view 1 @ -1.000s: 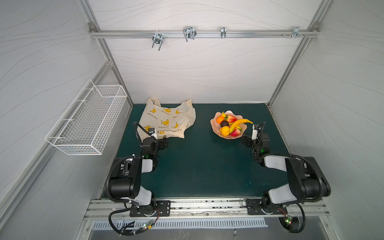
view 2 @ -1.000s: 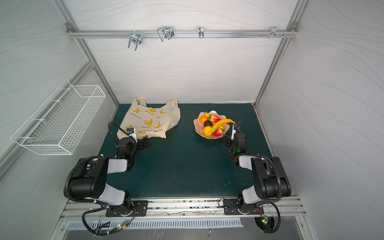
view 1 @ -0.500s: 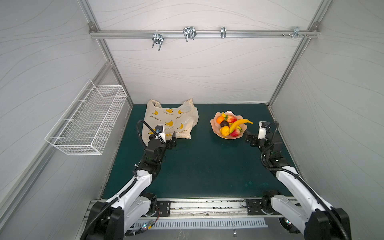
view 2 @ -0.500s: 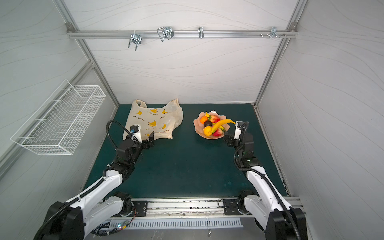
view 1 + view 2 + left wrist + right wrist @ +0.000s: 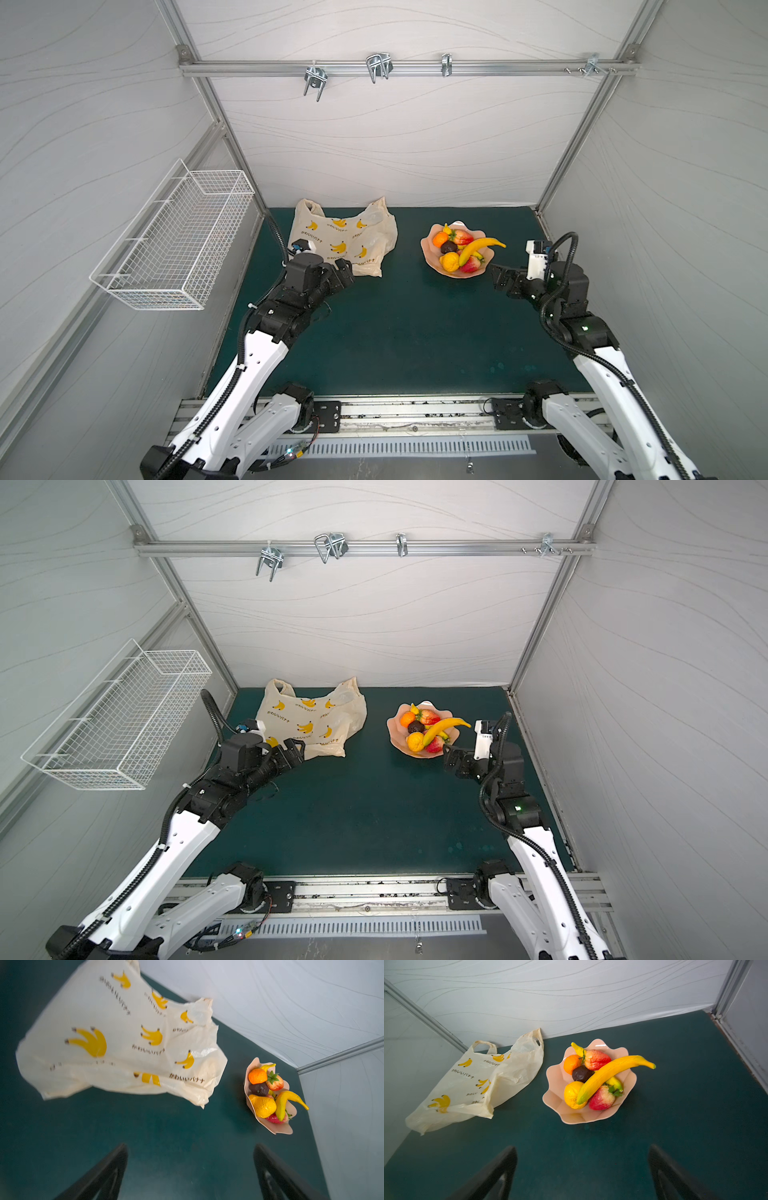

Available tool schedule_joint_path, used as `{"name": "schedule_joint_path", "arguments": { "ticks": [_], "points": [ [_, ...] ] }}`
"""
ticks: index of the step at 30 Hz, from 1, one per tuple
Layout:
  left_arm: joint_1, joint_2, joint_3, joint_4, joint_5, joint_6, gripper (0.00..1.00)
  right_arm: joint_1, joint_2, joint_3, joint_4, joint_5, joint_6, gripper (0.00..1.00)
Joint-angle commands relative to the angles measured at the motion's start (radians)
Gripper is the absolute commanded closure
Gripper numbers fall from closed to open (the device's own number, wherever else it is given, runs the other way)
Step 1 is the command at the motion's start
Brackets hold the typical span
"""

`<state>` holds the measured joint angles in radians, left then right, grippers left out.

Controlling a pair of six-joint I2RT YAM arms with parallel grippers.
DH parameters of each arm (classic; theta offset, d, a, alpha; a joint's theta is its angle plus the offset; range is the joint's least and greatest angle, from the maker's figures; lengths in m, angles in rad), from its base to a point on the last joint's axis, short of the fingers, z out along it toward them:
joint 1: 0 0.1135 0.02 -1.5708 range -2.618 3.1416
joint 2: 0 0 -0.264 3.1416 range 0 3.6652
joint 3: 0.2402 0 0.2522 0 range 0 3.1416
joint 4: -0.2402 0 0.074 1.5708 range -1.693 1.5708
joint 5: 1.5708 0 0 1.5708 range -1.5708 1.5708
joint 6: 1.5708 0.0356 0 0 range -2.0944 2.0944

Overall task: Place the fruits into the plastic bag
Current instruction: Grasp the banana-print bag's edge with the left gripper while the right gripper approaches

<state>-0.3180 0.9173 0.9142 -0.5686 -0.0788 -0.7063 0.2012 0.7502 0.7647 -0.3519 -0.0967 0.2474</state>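
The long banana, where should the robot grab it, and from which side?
Probably the banana at its middle, from above, jaws across its narrow width. It lies on top of the other fruits, across the pink dish, so nothing covers it; the open right gripper is nearest.

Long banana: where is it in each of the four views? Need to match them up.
Top view: long banana lies atop the pink dish, right of centre, far side.
Top view: same place, atop the dish.
Left wrist: banana looks hooked, its tip overhanging the dish rim.
Right wrist: banana lies diagonally across the dish, tip past the rim.
Shared landmark: the pink dish, seen in all four.
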Motion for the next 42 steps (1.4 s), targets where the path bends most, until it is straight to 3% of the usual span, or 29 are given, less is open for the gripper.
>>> {"name": "schedule_joint_path", "arguments": {
  "ticks": [1,5,10,18,29,35,39,42],
  "points": [
    [0.034,0.069,0.040,-0.117,0.140,-0.232,0.04,0.008,-0.011,0.056,-0.104,-0.103,0.025,0.01],
    [0.075,0.168,0.041,-0.027,0.234,-0.330,0.05,0.012,-0.010,0.089,-0.141,-0.148,0.031,0.01],
    [0.123,0.315,0.053,0.098,0.269,-0.401,0.06,0.018,-0.033,0.093,-0.172,-0.165,0.033,0.01],
    [0.159,0.519,0.070,0.258,0.219,-0.444,0.12,0.024,-0.061,0.088,-0.190,-0.193,0.069,0.01],
    [0.164,0.676,0.110,0.408,0.171,-0.424,0.18,0.055,-0.063,0.064,-0.153,-0.208,0.128,0.01],
    [0.169,0.719,0.123,0.390,0.208,-0.336,0.51,0.063,-0.030,0.050,-0.074,-0.220,0.162,0.01],
    [0.169,0.683,0.116,0.301,0.227,-0.182,0.79,0.066,0.041,0.088,-0.067,-0.224,0.164,0.01],
    [0.170,0.604,0.085,0.219,0.251,-0.039,0.88,0.071,0.110,0.131,-0.076,-0.235,0.151,0.01]
  ]
}}
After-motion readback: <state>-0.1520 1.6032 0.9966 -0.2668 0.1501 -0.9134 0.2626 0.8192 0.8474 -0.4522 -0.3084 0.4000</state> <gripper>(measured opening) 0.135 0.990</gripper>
